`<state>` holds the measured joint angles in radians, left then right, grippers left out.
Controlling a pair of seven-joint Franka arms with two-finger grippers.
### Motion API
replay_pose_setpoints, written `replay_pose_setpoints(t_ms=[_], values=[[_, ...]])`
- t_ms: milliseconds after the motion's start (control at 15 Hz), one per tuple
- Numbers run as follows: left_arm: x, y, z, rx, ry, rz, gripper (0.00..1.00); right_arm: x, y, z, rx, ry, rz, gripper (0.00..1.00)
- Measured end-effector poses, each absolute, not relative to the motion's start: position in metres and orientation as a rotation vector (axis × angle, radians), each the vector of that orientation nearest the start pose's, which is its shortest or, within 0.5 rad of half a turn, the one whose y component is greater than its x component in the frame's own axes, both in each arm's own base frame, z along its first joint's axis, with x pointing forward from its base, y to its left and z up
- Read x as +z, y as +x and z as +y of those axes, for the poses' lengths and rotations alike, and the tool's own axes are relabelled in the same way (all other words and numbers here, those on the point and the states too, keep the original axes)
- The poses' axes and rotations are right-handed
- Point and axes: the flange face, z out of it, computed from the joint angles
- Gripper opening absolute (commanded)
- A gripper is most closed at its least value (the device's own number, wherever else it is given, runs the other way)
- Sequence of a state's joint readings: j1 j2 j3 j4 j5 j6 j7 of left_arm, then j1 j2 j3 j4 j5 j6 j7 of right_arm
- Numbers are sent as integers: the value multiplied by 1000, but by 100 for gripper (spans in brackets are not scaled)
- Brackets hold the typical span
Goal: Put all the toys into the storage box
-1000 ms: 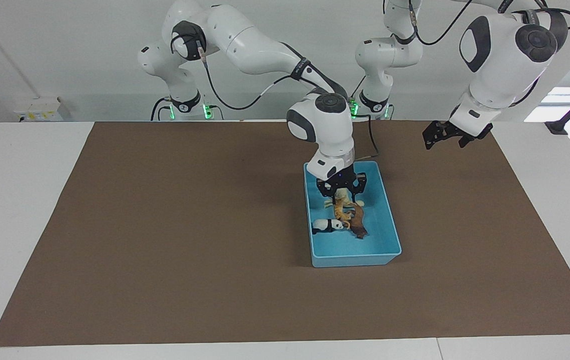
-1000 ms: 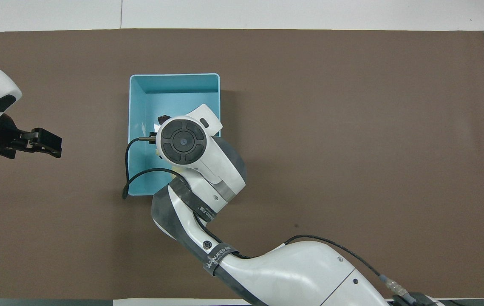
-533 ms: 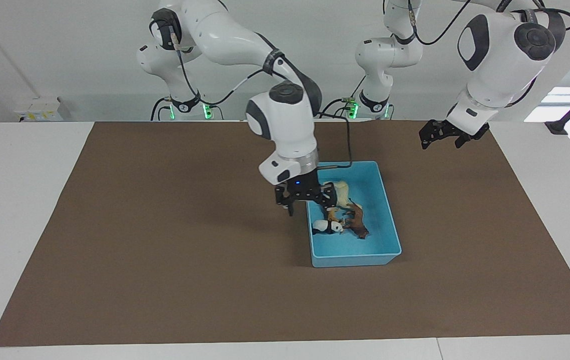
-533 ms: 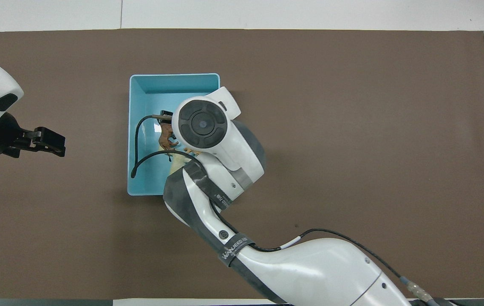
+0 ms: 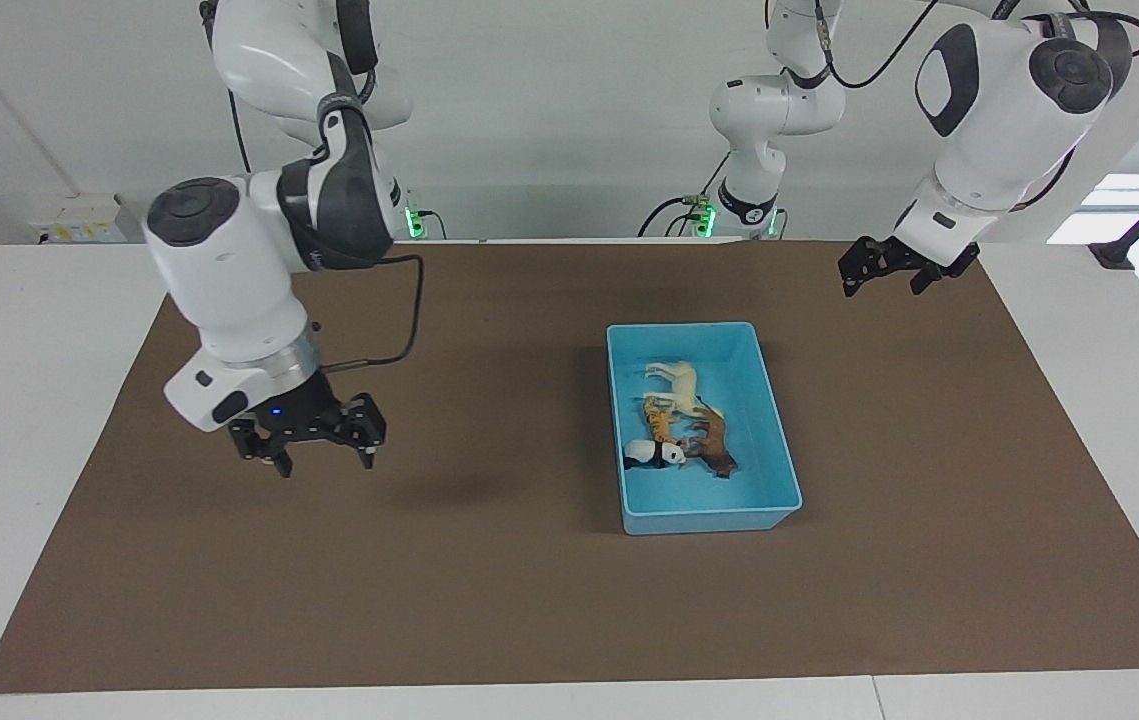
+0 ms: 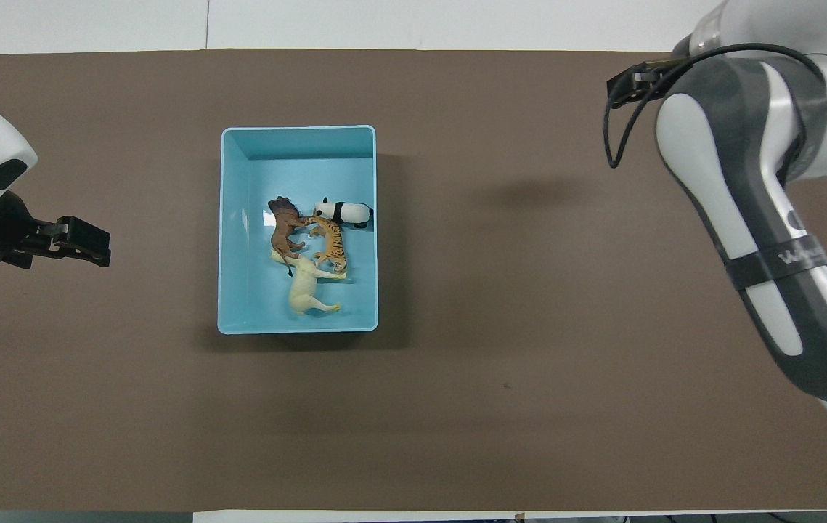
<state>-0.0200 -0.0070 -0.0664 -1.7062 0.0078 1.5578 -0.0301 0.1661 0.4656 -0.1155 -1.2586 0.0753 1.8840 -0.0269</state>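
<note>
Not much readable writing for you here: the only lettering is on a black band around the right arm's forearm, and in the overhead view it's cut off to something like "VA", so I can't read the rest. The box (image 5: 774, 420) is a light blue plastic tray, rectangular with low walls and a rim, sitting on the matte brown mat (image 5: 489, 590) that covers the white surface (image 5: 19, 330), a bit toward the left arm's end. All four toys are lying in it in a clump, glossy little moulded plastic animals: the cream horse (image 6: 306, 291) nearest the robots, the brown lion (image 6: 284, 231) with its dark mane and the striped orange tiger (image 6: 332, 246) side by side just past it and touching it, and the black-and-white panda (image 6: 344, 212) farthest out, right against the wall on the right arm's side. Your right claw (image 5: 311, 455) hangs above bare mat toward the right arm's end, well apart from the box, fingers spread with nothing between them. Your left claw (image 5: 887, 275) hovers over the mat's end near its own base, also spread and holding nothing. Both arms are smooth white shells with dark grey joints and black cables looped along them.
</note>
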Motion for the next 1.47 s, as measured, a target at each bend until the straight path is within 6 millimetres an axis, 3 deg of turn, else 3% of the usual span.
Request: replay_pose_setpoints(t_ms=[133, 267, 667, 800, 1000, 1467], values=[[566, 541, -45, 215, -3117, 85, 100, 523, 702, 26, -215, -3111, -125, 100], [566, 541, -45, 214, -3117, 85, 100, 534, 684, 9, -124, -3111, -112, 100], [566, 541, -45, 214, -3117, 85, 100, 561, 586, -27, 0, -3076, -29, 100], [566, 541, -45, 214, -3117, 85, 100, 569, 568, -37, -9, -3072, -3, 100], [566, 541, -45, 214, -3117, 85, 100, 581, 562, -46, -40, -3102, 5, 100], [566, 541, -45, 214, -3117, 85, 100, 582, 562, -48, -37, -3149, -11, 100]])
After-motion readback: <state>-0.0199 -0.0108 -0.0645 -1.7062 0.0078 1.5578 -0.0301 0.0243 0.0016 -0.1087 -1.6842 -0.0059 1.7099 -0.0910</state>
